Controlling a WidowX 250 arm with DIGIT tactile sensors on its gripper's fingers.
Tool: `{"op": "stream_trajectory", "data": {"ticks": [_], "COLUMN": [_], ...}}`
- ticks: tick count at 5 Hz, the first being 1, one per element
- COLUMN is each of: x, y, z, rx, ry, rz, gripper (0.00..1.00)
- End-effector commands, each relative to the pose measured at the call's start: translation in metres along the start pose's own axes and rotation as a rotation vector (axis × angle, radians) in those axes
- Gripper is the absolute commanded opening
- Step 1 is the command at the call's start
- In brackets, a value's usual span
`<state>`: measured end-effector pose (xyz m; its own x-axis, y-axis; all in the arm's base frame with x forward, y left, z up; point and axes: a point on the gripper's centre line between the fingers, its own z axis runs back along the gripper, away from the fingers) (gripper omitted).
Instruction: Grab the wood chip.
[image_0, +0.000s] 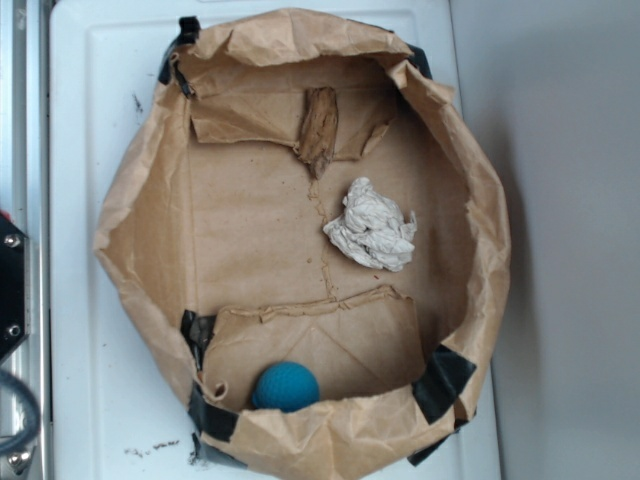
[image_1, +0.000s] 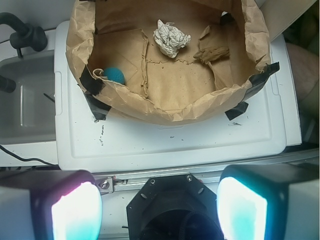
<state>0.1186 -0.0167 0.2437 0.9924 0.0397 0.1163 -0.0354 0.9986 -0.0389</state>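
The wood chip (image_0: 319, 130) is a small dark-brown, rough piece lying on the floor of a wide brown paper bag (image_0: 140, 200), near its far wall. From the wrist camera the wood chip (image_1: 212, 53) lies at the upper right inside the paper bag (image_1: 165, 111). My gripper (image_1: 159, 212) is open, its two glowing pads wide apart with nothing between them. It hangs well outside the bag, over the robot base, far from the chip. The exterior view does not show the gripper.
A crumpled white paper wad (image_0: 372, 226) lies right of the bag's middle; the wad (image_1: 170, 38) sits just left of the chip in the wrist view. A teal ball (image_0: 285, 387) rests by the near wall. The bag stands on a white tray (image_0: 80, 350).
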Motion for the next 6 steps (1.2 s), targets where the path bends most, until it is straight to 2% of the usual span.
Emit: {"op": "stream_trajectory", "data": {"ticks": [1, 2, 3, 4, 6], "x": [0.000, 0.029, 0.065, 0.094, 0.094], "y": [0.000, 0.014, 0.034, 0.061, 0.061], "z": [0.000, -0.018, -0.019, -0.016, -0.016], "rx": [0.000, 0.020, 0.005, 0.009, 0.009], "ry": [0.000, -0.007, 0.090, -0.008, -0.008], "rz": [0.000, -0.026, -0.097, 0.124, 0.124], "gripper": [1.00, 1.00, 1.00, 1.00, 1.00]}}
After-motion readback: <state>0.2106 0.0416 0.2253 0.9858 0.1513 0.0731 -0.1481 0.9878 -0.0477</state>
